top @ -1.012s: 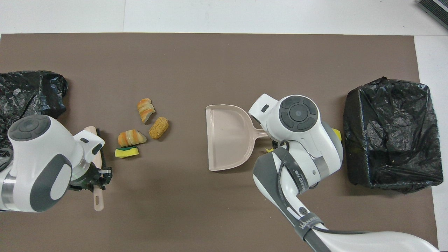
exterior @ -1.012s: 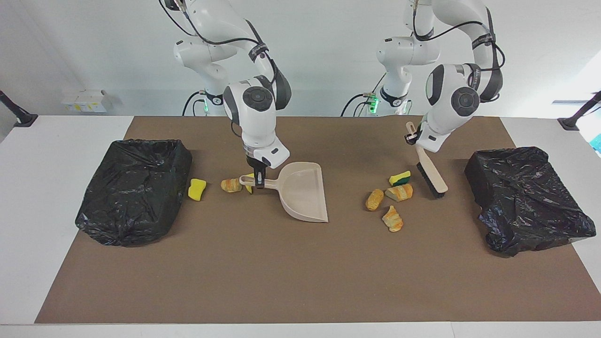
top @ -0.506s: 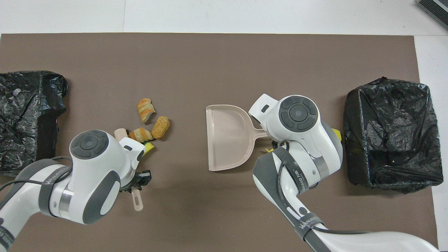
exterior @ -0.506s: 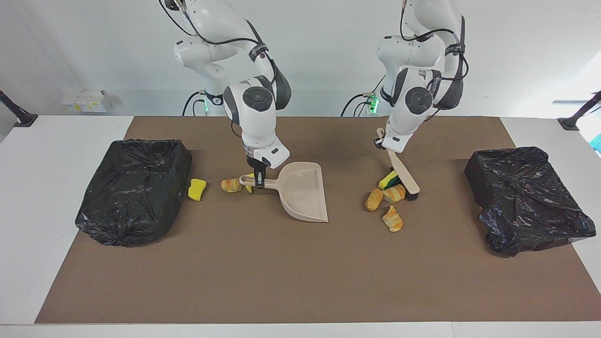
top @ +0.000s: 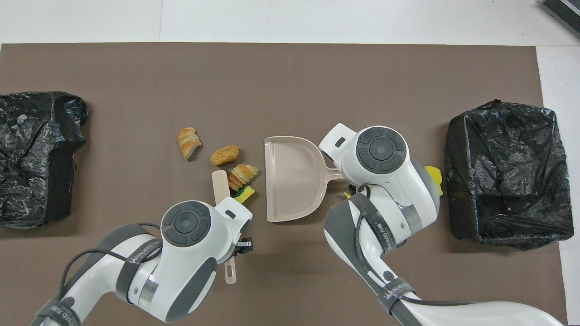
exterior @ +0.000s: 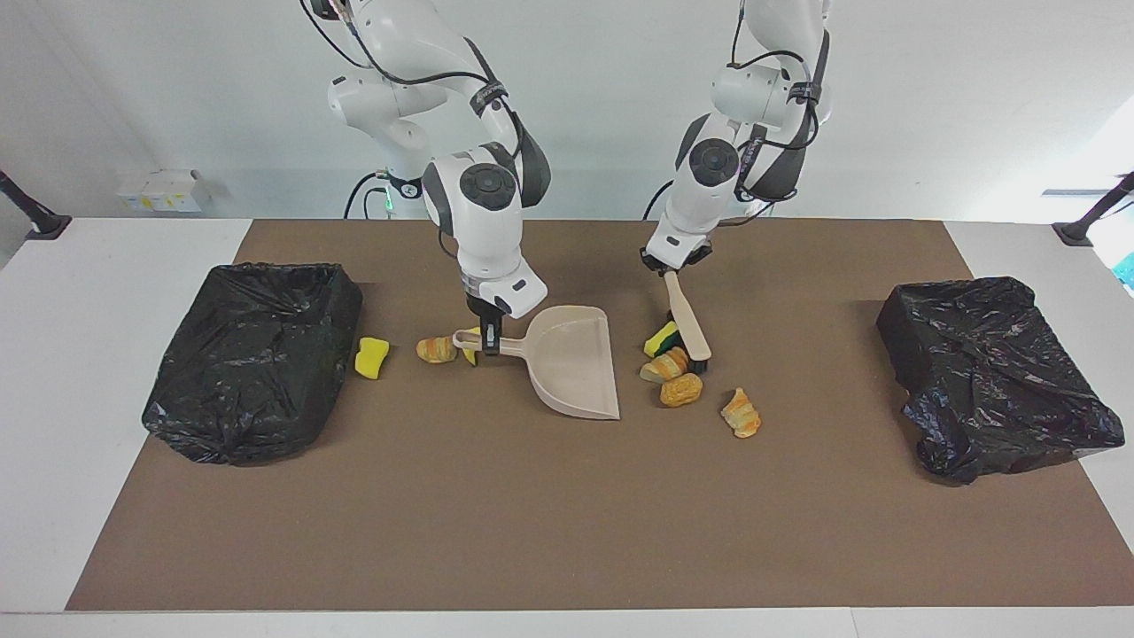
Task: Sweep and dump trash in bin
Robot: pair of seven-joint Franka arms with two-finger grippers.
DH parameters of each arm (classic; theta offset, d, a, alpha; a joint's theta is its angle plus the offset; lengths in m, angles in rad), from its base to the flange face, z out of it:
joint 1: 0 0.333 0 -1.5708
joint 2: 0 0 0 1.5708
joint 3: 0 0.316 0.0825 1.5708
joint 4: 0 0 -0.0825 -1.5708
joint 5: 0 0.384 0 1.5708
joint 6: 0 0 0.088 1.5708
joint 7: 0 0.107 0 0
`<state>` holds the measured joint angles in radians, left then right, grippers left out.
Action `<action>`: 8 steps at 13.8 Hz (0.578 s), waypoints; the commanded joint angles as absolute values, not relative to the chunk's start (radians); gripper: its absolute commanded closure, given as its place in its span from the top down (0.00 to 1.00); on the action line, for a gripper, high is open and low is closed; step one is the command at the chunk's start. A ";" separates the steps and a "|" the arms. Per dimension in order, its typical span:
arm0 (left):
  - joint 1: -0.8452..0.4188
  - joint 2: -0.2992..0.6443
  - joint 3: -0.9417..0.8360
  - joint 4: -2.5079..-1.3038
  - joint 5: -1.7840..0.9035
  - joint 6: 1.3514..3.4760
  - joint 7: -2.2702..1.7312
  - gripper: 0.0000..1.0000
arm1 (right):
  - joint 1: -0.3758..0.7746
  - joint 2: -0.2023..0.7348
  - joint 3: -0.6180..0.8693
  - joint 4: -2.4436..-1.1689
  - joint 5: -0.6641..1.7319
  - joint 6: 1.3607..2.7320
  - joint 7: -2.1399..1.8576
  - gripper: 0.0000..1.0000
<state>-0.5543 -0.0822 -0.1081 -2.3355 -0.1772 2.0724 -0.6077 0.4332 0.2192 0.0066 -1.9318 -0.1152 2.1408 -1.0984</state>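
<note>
A: Beige dustpan (exterior: 574,361) lies flat on the brown mat (exterior: 532,514), mouth toward the left arm's end of the surface. Right tool (exterior: 488,339) is clamped on its handle. Left tool (exterior: 677,268) is clamped on the brush (exterior: 687,324) handle, bristles down on the mat against a small cluster of trash.

B: Where does the trash sit?

A: Green-backed sponge (exterior: 660,338), striped pastry (exterior: 666,364) and round bun (exterior: 681,390) are bunched between brush and pan mouth, just beside it. One croissant (exterior: 741,413) lies apart, outside the bristles' line. Three pieces lie beside the pan handle toward the right arm's end: another croissant (exterior: 436,349), a yellow scrap (exterior: 470,353) partly hidden by the right tool, and a yellow sponge (exterior: 371,357) near the bin.

B: Judgement on the stroke?

A: Keep bristles low and square to the pan lip, pan edge pressed flat so pieces ride in instead of wedging under. The bun sits near the pan's corner and could slip past it. The stray croissant needs a separate pass.

B: Surroundings?

A: Two bins lined with black bags, one at the right arm's end (exterior: 252,354), one at the left arm's end (exterior: 992,377), both well apart from the sweep. Nothing blocks the pan mouth.
</note>
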 commanded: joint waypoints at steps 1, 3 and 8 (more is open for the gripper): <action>-0.656 -0.086 -0.092 -2.309 -0.218 2.097 -0.606 0.00 | 0.451 0.210 0.012 -1.965 -0.101 2.177 -1.051 0.00; -0.731 -0.084 -0.092 -2.286 -0.228 2.129 -0.618 0.00 | 0.462 0.215 0.012 -1.968 -0.101 2.189 -1.028 0.00; -0.712 -0.035 -0.084 -2.171 -0.215 2.051 -0.569 0.00 | 0.463 0.218 0.012 -1.968 -0.101 2.191 -1.023 0.00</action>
